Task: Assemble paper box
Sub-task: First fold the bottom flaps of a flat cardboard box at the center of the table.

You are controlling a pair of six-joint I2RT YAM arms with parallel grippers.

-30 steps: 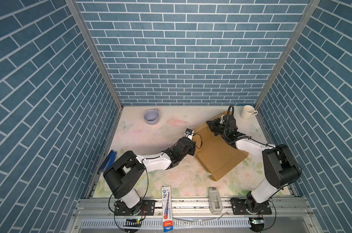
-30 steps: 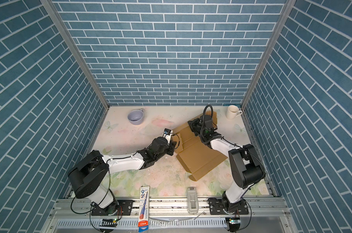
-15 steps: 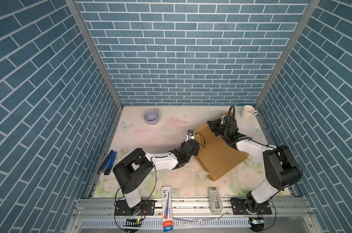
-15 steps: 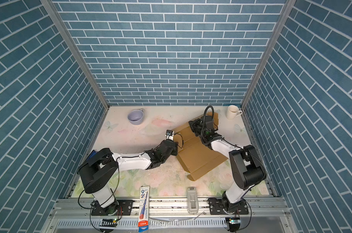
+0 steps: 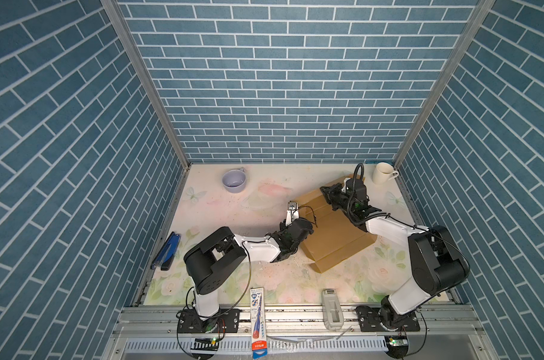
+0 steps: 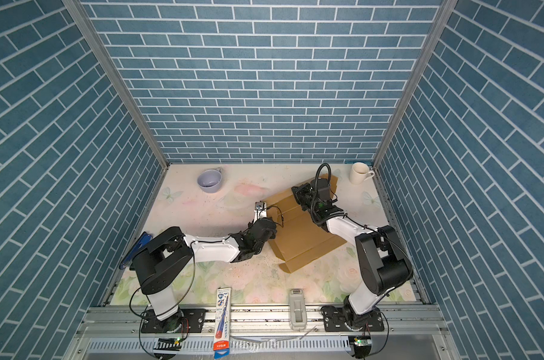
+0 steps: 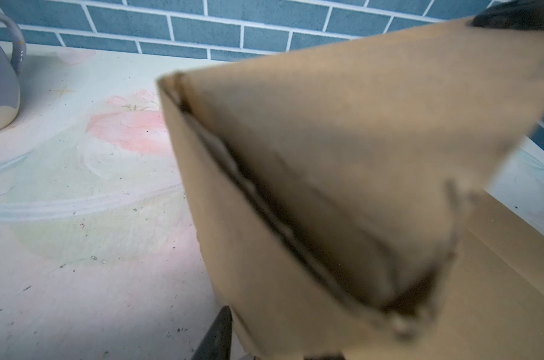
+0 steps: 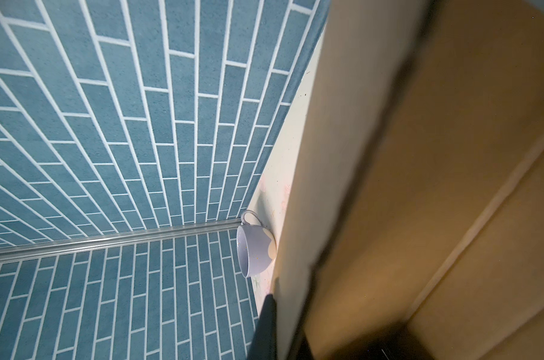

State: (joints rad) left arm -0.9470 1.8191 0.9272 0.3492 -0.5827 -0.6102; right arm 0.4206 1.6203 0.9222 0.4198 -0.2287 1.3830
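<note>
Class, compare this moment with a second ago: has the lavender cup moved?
No. In a top view the lavender cup sits at the same spot as before, just in front of the back wall.

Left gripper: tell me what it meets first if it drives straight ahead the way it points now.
The paper box: its raised brown wall fills the left wrist view directly ahead of the left gripper. Contact looks imminent, though blur hides the exact gap.

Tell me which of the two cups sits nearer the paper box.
The cream mug in the back right corner, just beyond the paper box's far corner; the lavender cup stands farther off, back left.
</note>
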